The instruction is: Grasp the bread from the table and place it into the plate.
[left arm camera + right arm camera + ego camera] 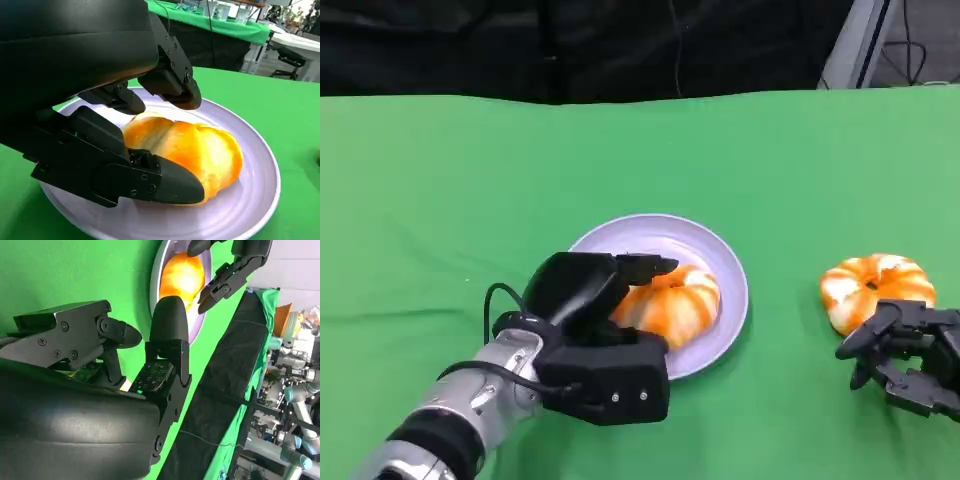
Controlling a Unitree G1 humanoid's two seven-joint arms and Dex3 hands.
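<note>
Green desk (440, 180), pale lilac plate (720, 260) near the middle. One orange-and-white bread roll (678, 300) lies in the plate, roughly in its middle, bottom touching the plate surface as seen in the left wrist view (200, 150). Left robot hand (605, 345) is over the plate's near-left rim, fingers (170, 182) curled around the roll from both sides, one below and others above it; looks like it is not gripping the roll, contact on the lower finger is unclear, upper fingers sit just over the crust. Silver left forearm (450, 420) comes in from the lower left with a black cable looped at the wrist.

Second bread roll (876, 288) lies on the desk, well to the right of the plate, not in any container. Right robot hand (905, 360) sits just beside it on the near side, fingers apart, holding nothing; cannot tell if a fingertip touches the roll.

Right wrist view shows the plate (159, 315) and the roll in it (182, 277) beyond the right robot hand's own fingers (170, 322).
</note>
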